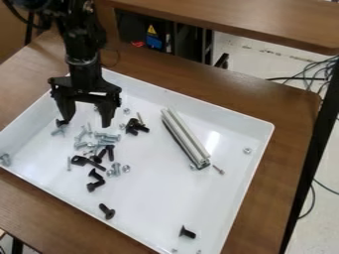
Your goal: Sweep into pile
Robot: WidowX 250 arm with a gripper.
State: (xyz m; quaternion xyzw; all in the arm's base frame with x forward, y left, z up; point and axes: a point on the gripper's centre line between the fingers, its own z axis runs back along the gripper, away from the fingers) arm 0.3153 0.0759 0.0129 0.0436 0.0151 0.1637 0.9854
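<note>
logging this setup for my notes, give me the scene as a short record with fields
container: shallow white rectangular tray
support: brown wooden table
loose cluster: silver metal screws, black metal bolts
beside cluster: silver slotted metal bar
strays: silver metal nut, black metal screw
hand: black, two-fingered, open, above cluster's upper left
pile: not yet gathered

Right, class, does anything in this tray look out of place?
Strays: a black screw near the bottom corner of the tray and a nut near its right one, both away from the main cluster.
</note>
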